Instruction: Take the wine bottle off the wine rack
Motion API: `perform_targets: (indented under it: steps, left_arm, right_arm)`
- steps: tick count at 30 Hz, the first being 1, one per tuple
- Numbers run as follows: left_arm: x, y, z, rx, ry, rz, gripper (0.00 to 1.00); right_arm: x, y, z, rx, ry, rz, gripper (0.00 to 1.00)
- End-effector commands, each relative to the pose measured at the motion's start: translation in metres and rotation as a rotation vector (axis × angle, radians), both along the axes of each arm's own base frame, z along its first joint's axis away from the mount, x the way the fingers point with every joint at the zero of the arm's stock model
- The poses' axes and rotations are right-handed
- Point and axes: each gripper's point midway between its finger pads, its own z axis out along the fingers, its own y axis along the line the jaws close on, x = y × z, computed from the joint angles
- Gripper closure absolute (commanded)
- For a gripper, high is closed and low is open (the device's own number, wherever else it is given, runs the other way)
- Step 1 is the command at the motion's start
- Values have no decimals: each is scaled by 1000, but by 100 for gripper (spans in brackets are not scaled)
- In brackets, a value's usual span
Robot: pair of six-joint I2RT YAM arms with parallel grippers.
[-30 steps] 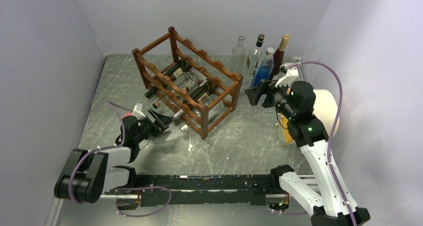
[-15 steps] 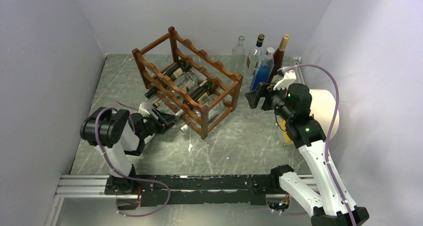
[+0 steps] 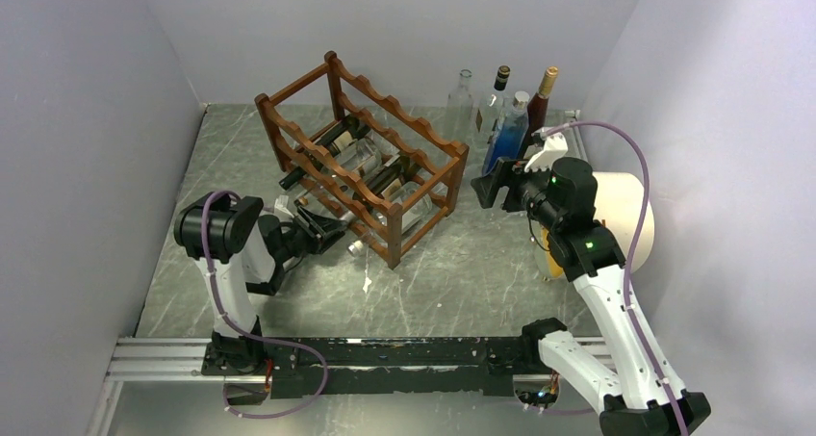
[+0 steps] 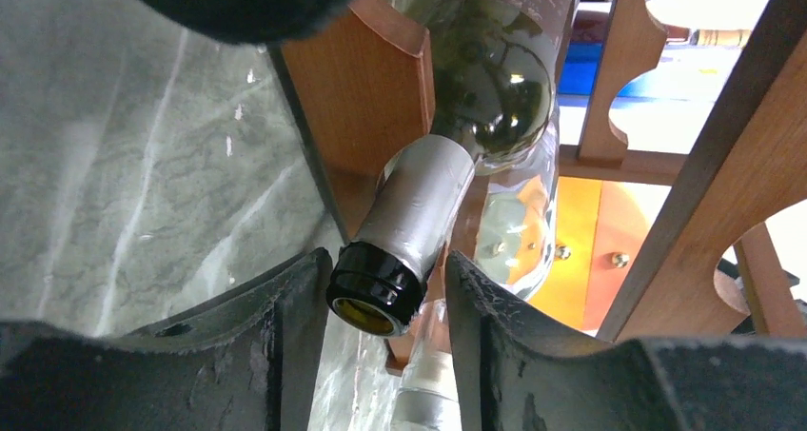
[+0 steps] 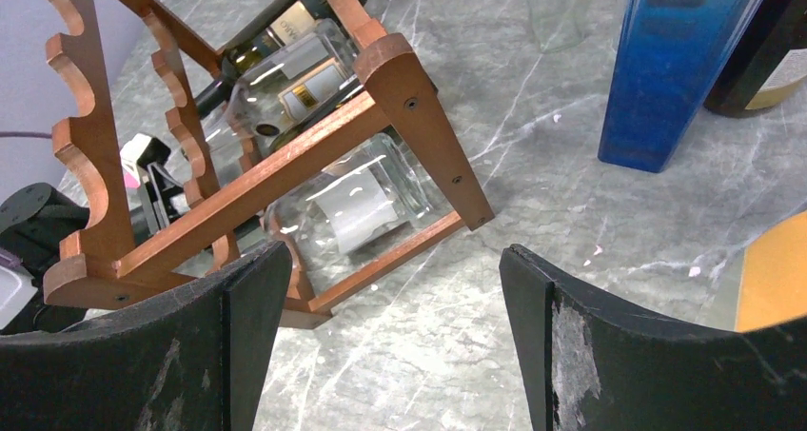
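The table [image 3: 462,282] is grey marbled stone, boxed in by pale walls. My left gripper [image 4: 385,260] straddles the black-rimmed mouth of the wine bottle [image 4: 419,203], one finger against the rim and the other just beside it, and I cannot tell whether it is truly clamped. That bottle lies on its side in the wine rack [image 5: 423,127], its silver-foiled neck poking out past a wooden post on the rack's near-left side. My right gripper [image 5: 392,255] hangs spread wide with nothing between its fingers, off the rack's right end, near a blue bottle [image 5: 680,60] standing among others at the back right.
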Motion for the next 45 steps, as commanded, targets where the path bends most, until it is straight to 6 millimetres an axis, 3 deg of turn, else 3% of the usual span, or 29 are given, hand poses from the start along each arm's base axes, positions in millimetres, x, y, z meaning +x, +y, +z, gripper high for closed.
perform_targets:
  steps: [1, 6, 14, 19, 25, 28, 32, 35, 41, 45]
  left_arm:
    - [11, 5, 17, 102, -227, 21, 47]
    - [15, 0, 26, 104, -269, -13, 49]
    - [9, 9, 35, 88, -321, 9, 77]
    - [-1, 25, 44, 75, -343, 33, 86]
    - [-7, 33, 55, 74, -329, 17, 92]
    - [-10, 35, 65, 67, -332, 10, 93]
    - [-15, 34, 69, 68, -298, -13, 93]
    - [-19, 32, 73, 46, -290, -25, 93]
    - [-28, 31, 74, 0, -270, -23, 93]
    - [-33, 33, 66, 4, -244, -18, 93]
  right_arm:
    - [3, 0, 8, 11, -28, -3, 15]
    - [2, 0, 12, 12, -38, -4, 15]
    - [0, -1, 14, 8, -36, -6, 15]
    - [-1, 4, 14, 12, -33, 28, 15]
    - [-3, 27, 21, 48, -50, 147, 15]
    - [-3, 42, 34, 49, -72, 188, 15]
    - [-2, 72, 46, 20, -100, 244, 15]
    - [-4, 109, 56, -30, -109, 326, 15]
    - [-11, 193, 30, -235, -29, 475, 14]
    - [-10, 231, 5, -376, 23, 510, 16]
